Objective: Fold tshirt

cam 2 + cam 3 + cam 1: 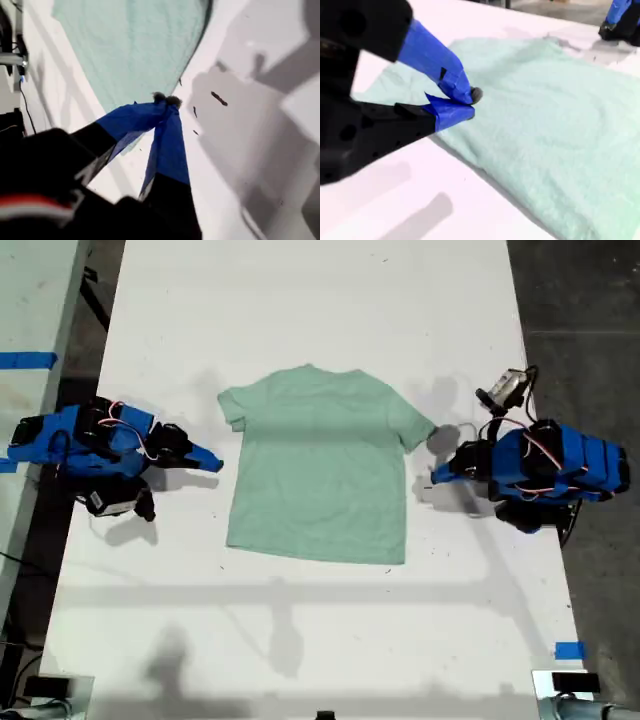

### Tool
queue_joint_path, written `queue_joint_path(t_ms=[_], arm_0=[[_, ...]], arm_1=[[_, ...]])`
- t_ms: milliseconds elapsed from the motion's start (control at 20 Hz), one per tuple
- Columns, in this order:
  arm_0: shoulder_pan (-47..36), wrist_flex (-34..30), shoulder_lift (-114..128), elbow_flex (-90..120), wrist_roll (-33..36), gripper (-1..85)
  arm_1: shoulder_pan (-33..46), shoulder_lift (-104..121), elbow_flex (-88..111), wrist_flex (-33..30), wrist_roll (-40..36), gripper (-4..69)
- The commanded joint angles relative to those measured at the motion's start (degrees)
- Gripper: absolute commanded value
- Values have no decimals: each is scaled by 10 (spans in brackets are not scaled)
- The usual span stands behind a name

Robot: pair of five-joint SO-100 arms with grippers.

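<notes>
The tshirt lies flat on the white table, pale mint green, collar toward the exterior view's top, both sleeves spread. My first gripper sits at the exterior view's right, just off the shirt's side edge below the sleeve. In its wrist view the fingertips meet, shut on nothing, with the tshirt beyond them. My second gripper sits at the exterior view's left, beside the opposite side edge. It is shut and empty at the edge of the tshirt. The first arm shows across the cloth.
Dark floor borders the table on the exterior view's right. A second pale table with blue tape stands at its left. Another blue tape piece and a metal clamp sit at the exterior view's lower right corner.
</notes>
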Motion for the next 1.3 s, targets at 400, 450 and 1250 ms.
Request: queue_joint_path(t_ms=[400, 450, 1250], arm_0=[[-248, 152, -553, -567, 284, 1], [-278, 176, -597, -606, 317, 1], [-428, 359, -834, -904, 490, 167]], arm_1=[[172, -507, -515, 143, -240, -12], [193, -526, -543, 161, -258, -12], [288, -711, -773, 229, -415, 209]])
